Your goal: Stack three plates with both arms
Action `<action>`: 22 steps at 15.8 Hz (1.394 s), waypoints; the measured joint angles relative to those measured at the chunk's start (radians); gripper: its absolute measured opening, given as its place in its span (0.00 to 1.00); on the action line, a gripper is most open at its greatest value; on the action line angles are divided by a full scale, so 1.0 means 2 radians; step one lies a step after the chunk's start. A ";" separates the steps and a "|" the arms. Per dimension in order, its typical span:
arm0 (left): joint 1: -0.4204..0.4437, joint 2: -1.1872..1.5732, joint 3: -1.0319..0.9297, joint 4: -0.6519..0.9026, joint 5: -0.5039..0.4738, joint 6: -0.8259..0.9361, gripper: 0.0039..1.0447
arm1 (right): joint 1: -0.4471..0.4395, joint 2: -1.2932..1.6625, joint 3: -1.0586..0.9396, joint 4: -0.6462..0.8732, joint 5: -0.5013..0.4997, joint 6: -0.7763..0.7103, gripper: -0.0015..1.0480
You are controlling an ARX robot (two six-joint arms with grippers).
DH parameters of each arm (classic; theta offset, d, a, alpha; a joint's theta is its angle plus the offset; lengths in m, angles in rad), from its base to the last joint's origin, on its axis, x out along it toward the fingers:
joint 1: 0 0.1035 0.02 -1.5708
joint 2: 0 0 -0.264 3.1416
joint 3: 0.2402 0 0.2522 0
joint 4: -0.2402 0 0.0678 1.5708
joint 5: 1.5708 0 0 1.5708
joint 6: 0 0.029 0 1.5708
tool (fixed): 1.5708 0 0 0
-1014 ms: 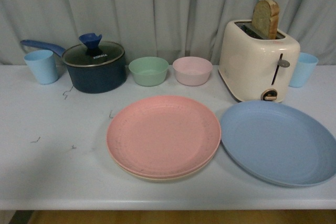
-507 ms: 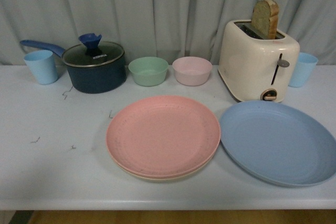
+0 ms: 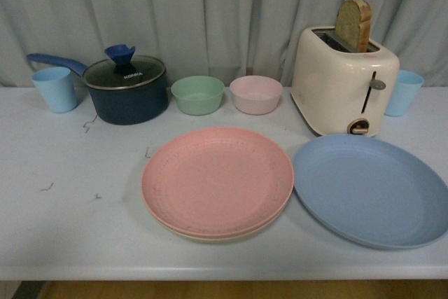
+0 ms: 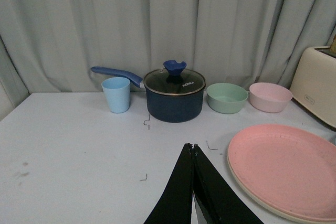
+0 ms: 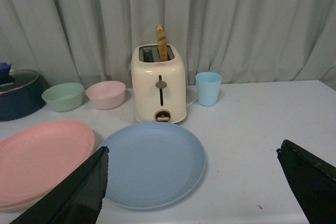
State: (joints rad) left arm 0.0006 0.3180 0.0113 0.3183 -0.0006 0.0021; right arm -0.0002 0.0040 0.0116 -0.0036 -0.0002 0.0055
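The pink plate [image 3: 218, 180] lies on top of the cream plate [image 3: 210, 236], of which only the rim shows, at the table's middle front. Beside them to the right the blue plate [image 3: 369, 190] lies flat by itself, its edge close to the pink one. Neither arm shows in the front view. In the left wrist view my left gripper [image 4: 192, 146] is shut with nothing in it, hovering left of the pink plate [image 4: 286, 169]. In the right wrist view my right gripper [image 5: 192, 153] stands wide open, its fingers spread to either side of the blue plate [image 5: 152, 163].
Along the back stand a light blue cup [image 3: 55, 88], a dark blue lidded pot [image 3: 126, 88], a green bowl [image 3: 198, 94], a pink bowl [image 3: 256, 94], a cream toaster [image 3: 343, 89] holding bread, and another blue cup [image 3: 404, 92]. A curtain hangs behind.
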 joint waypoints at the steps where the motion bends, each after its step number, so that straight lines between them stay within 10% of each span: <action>1: 0.000 -0.013 0.000 -0.012 0.000 0.000 0.01 | 0.000 0.000 0.000 0.000 0.000 0.000 0.94; 14: 0.000 -0.155 0.000 -0.160 0.000 -0.001 0.01 | 0.000 0.000 0.000 0.000 0.000 0.000 0.94; 22: 0.000 -0.155 0.000 -0.161 0.000 -0.001 0.77 | -0.003 0.004 0.004 -0.018 -0.009 0.003 0.94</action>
State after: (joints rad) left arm 0.0006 0.0071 0.0116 -0.0036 -0.0002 0.0002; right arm -0.0071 0.0128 0.0189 -0.0402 -0.0177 0.0116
